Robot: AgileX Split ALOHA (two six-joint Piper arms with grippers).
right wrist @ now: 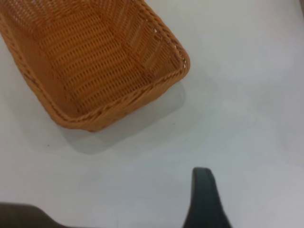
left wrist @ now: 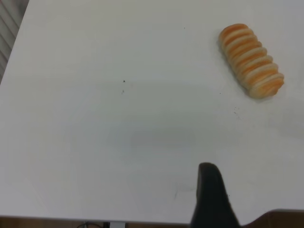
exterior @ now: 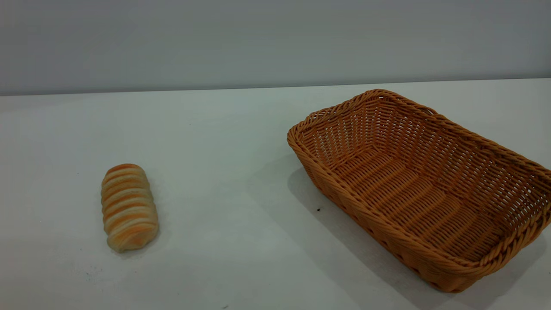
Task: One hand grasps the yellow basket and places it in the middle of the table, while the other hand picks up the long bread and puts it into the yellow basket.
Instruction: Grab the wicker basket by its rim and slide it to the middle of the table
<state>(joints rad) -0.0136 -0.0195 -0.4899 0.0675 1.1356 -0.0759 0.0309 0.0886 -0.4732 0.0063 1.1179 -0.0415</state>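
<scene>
From the outside, the long bread (exterior: 128, 207) lies on the table (exterior: 224, 172) at the left, well apart from the yellow basket (exterior: 424, 189), which sits empty and skewed at the right. Over to the left wrist: one black tip of the left gripper (left wrist: 211, 197) hangs above bare table, bread far off. Right wrist: the right gripper (right wrist: 204, 199) hovers near the basket's corner. Both pincers are spread.
</scene>
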